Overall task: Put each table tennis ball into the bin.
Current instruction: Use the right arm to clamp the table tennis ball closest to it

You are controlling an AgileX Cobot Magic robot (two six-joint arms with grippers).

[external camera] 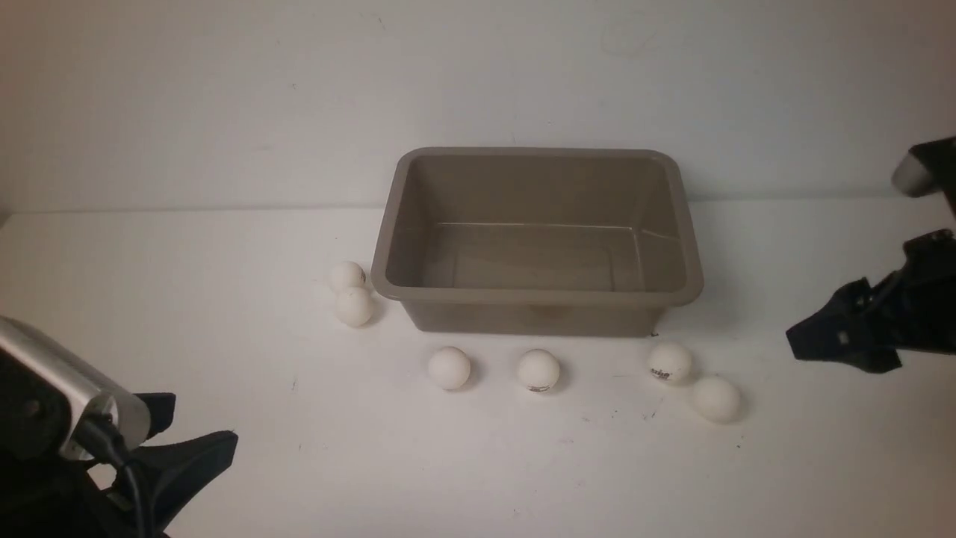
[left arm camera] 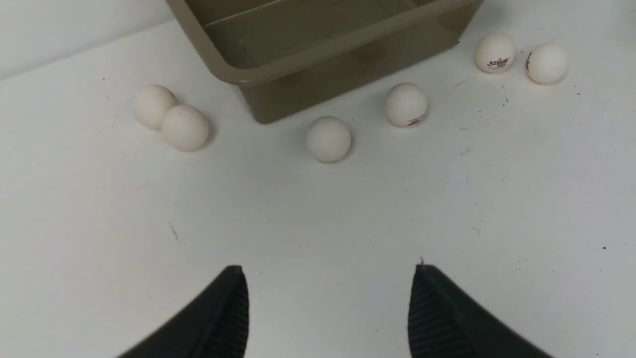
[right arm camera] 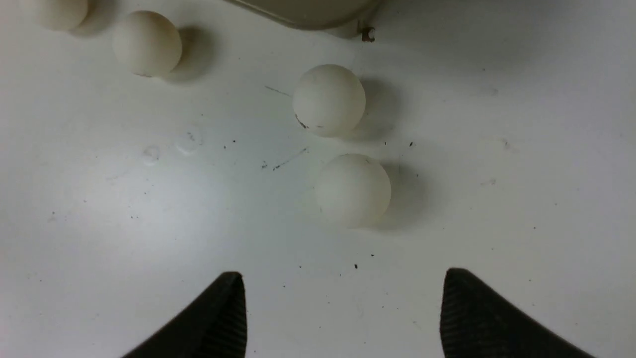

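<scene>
- We find the white, dark-specked table [external camera: 187, 246] open between the left gripper [left arm camera: 328, 278], the right gripper [right arm camera: 343, 283] and the bin [external camera: 538, 293].
- The taupe bin stands empty ahead, between them.
- Both grippers hang spread, holding nothing.
- Six white balls [external camera: 449, 368] lie outside the bin: two touching ahead of the left gripper, two just before the right, two between.
</scene>
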